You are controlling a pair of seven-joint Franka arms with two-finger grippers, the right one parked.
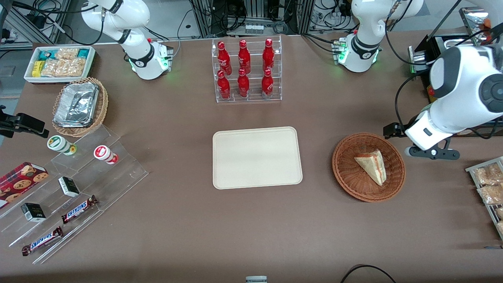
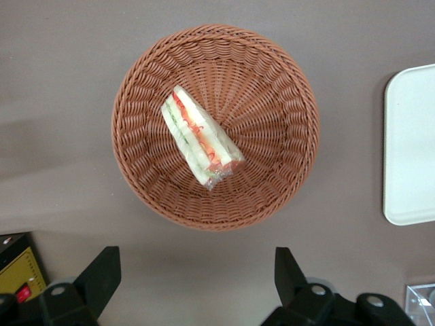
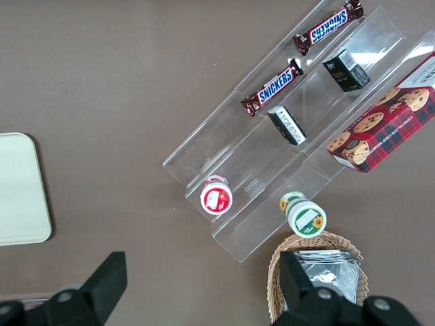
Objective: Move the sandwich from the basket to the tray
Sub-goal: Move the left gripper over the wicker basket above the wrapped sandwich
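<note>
A brown matte bench (image 1: 188, 220) carries everything, and past its edge nearest the arm bases stand metal frames and loose cables. The tray (image 1: 257, 157) lies flat near the middle of the bench, bare. The basket (image 1: 346, 173) sits beside it toward the working arm's end, apart from the tray, and the sandwich (image 1: 372, 166) lies inside it on the weave, its striped cut edge showing. The pincer (image 2: 197, 282) hangs above the bench just beside the basket's rim, spread wide and holding nothing; the wrist view shows both dark fingers (image 2: 100, 275) over bare bench, clear of the wicker. In the front view the pincer's dark parts show at the end of the arm's white body. A clear rack of red bottles (image 1: 245, 70) stands farther from the front camera than the tray. At the working arm's end, a rack of packets (image 1: 489, 184) is cut off by the picture's border, and the dark equipment near the arm is hard to make out
</note>
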